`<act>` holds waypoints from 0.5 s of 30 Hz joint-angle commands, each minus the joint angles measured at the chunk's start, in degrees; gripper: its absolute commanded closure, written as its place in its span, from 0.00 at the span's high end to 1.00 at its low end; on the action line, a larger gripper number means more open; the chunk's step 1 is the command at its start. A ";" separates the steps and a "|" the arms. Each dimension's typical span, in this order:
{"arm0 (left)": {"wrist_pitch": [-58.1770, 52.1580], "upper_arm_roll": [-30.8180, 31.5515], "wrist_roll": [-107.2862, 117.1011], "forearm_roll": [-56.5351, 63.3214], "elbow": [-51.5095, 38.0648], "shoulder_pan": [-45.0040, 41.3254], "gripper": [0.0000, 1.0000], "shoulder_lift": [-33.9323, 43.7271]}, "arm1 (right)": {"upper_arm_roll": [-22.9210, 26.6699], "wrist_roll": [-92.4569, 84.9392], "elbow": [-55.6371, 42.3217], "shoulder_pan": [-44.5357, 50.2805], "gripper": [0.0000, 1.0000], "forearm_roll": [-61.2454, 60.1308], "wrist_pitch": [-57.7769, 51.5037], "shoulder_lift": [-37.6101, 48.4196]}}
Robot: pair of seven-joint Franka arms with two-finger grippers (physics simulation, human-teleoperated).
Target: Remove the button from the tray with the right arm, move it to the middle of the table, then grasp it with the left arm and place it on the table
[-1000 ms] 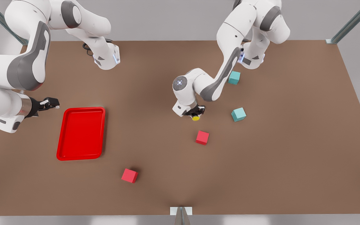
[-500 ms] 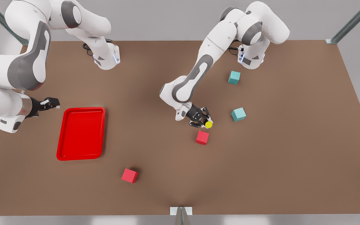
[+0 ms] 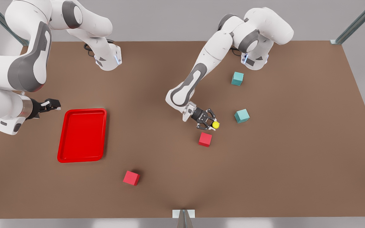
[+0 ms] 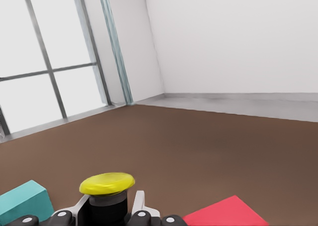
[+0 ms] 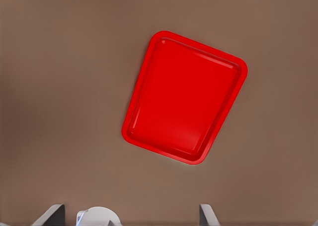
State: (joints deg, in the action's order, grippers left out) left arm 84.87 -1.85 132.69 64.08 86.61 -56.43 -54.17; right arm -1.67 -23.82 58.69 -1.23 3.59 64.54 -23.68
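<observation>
The button [image 3: 215, 125], with its yellow cap on a dark body, is held in my left gripper [image 3: 212, 123] near the table's middle, just above a red cube [image 3: 205, 139]. In the left wrist view the button [image 4: 107, 184] sits between the fingers [image 4: 138, 204], which are shut on its body. The red tray [image 3: 82, 135] lies on the front view's left with nothing in it. My right gripper [image 3: 53, 103] waits beside the tray's far corner, raised and open. The tray [image 5: 185, 96] lies below it in the right wrist view.
A teal cube [image 3: 241, 116] sits close to the left gripper on the front view's right, and another teal cube [image 3: 237, 78] is farther back. A second red cube [image 3: 131, 177] lies near the front edge. The brown table [image 3: 296, 152] is bare toward the front view's right.
My left arm has swung its wrist round and carried the button a little toward the front view's right, closer to the teal cube. The right arm has stayed still.
</observation>
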 commanded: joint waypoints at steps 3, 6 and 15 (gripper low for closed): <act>-3.05 -0.08 27.09 4.83 1.28 0.09 0.47 -2.07 | 0.00 0.00 0.02 0.00 1.00 0.02 -0.12 0.04; -5.24 -0.08 27.18 6.94 1.28 0.09 0.47 -3.30 | 0.00 0.00 -0.06 0.00 1.00 0.02 -0.12 0.04; -5.60 -0.08 28.85 8.17 1.19 0.09 0.61 -5.33 | 0.00 0.00 -0.06 0.00 1.00 -0.16 -0.12 0.13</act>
State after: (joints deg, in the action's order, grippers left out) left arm 79.96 -1.92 148.55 71.89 87.82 -56.32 -59.50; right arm -1.67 -23.84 58.68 -1.23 3.54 64.48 -23.68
